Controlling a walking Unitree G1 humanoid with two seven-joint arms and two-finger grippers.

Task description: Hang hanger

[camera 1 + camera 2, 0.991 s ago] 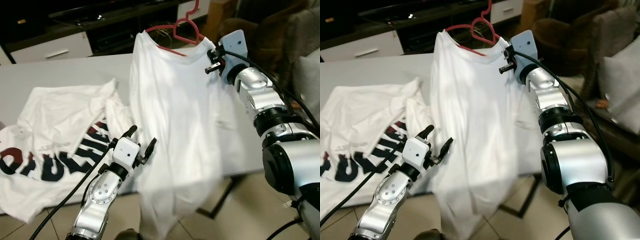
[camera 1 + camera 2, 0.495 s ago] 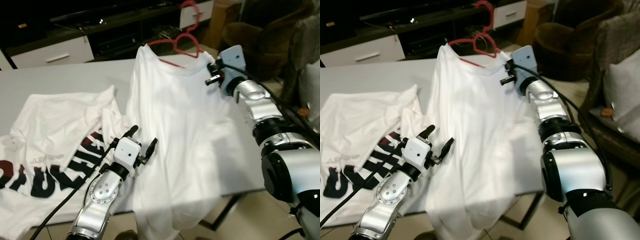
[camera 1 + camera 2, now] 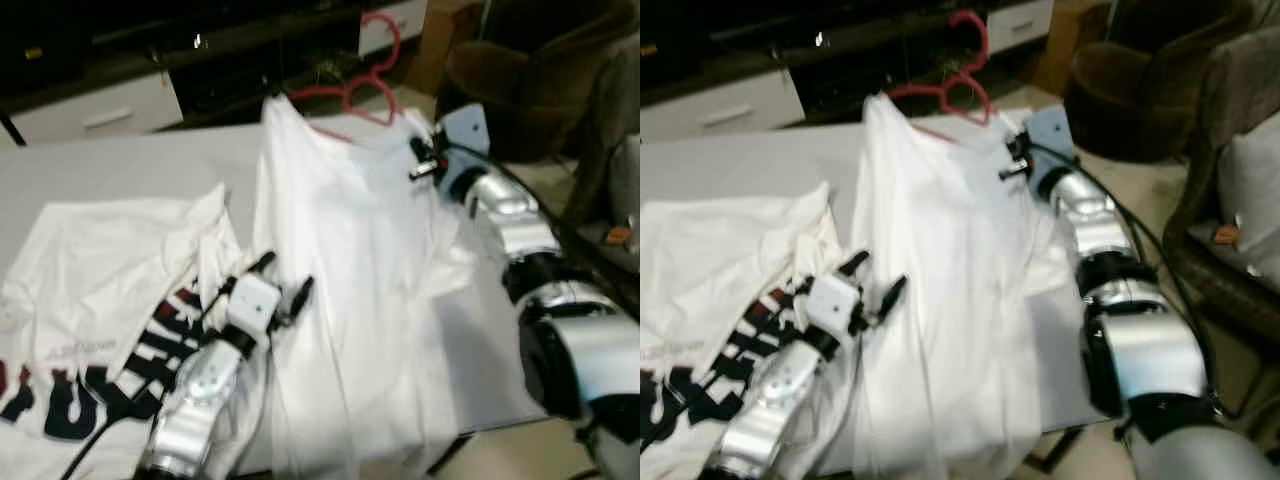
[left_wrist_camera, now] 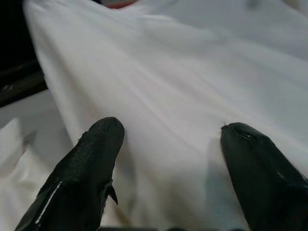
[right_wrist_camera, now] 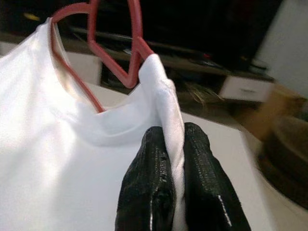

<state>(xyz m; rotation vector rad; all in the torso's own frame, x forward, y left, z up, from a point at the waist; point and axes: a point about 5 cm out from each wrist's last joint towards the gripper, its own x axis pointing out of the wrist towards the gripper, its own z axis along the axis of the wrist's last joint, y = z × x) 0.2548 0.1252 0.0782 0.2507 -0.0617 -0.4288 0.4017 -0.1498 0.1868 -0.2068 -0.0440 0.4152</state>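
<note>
Hanger (image 5: 113, 45) and white shirt (image 3: 350, 260) are pinched at the shoulder by the right gripper (image 5: 174, 139); the left gripper (image 4: 168, 149) is spread open against the shirt.

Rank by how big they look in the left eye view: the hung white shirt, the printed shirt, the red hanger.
1. White shirt
2. Printed shirt, partly cut off by the frame, so unsure
3. Red hanger, clearly smallest
</note>
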